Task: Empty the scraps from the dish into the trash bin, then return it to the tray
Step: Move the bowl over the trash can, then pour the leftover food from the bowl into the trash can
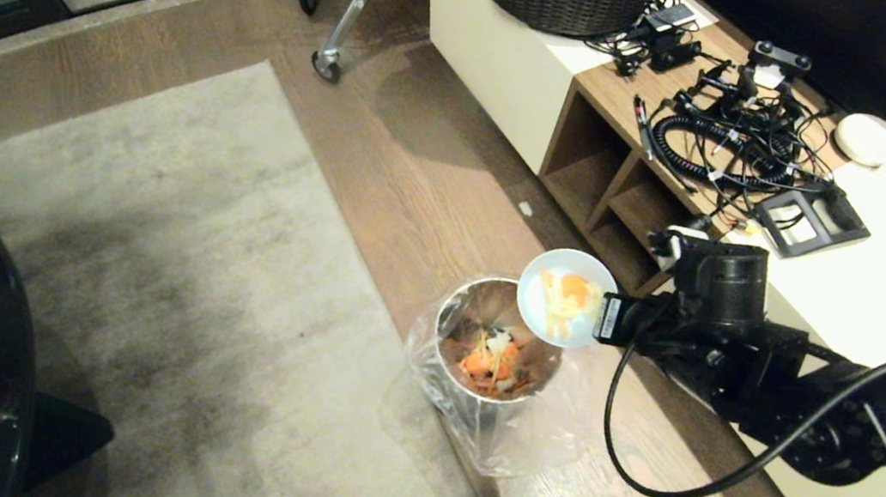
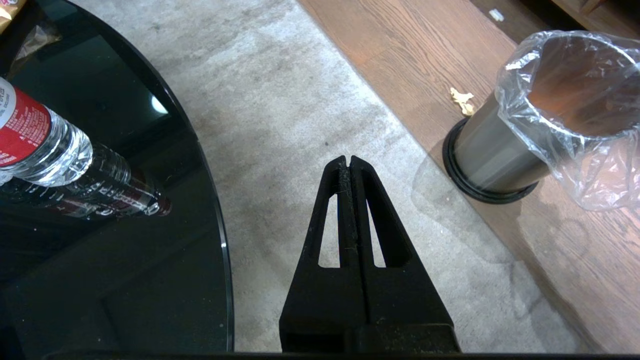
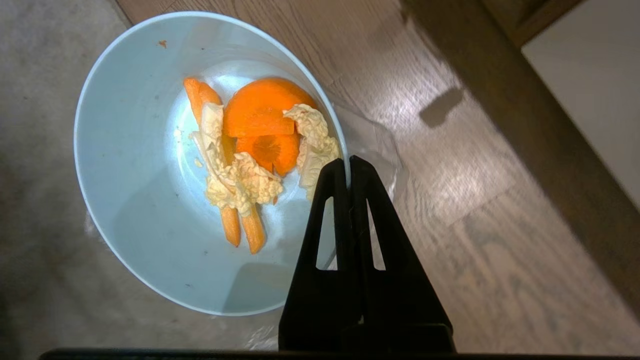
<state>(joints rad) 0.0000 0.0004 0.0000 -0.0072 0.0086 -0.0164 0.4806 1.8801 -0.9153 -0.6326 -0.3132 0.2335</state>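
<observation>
I have the right gripper [image 3: 348,162] clamped on the rim of the dish [image 3: 145,210], fingers [image 3: 370,220] pinched together with the thin wall between them. In the head view the right gripper [image 1: 605,317] holds the dish [image 1: 551,311] roughly level, its open face turned toward the camera, just above the far-right rim of the trash bin [image 1: 456,307]. The scraps [image 3: 255,155] rest inside the dish: orange carrot slices and strips plus pale crinkled leaf pieces, bunched near the gripped side. More orange and whitish bits lie at the bottom of the bin, inside its clear plastic liner [image 1: 520,441].

The bin stands on the wooden floor [image 1: 435,178] beside the grey rug [image 1: 171,271]. From the left wrist view I see one small pale scrap [image 2: 462,100] on the floor just beside the bin's base [image 2: 492,192].

The left gripper [image 2: 349,162] hangs over the rug with its fingers pressed together, holding nothing, near the edge of the round black glass desk [image 2: 150,280], where a clear bottle with a red label [image 2: 35,145] stands. The tray is not in any view.
</observation>
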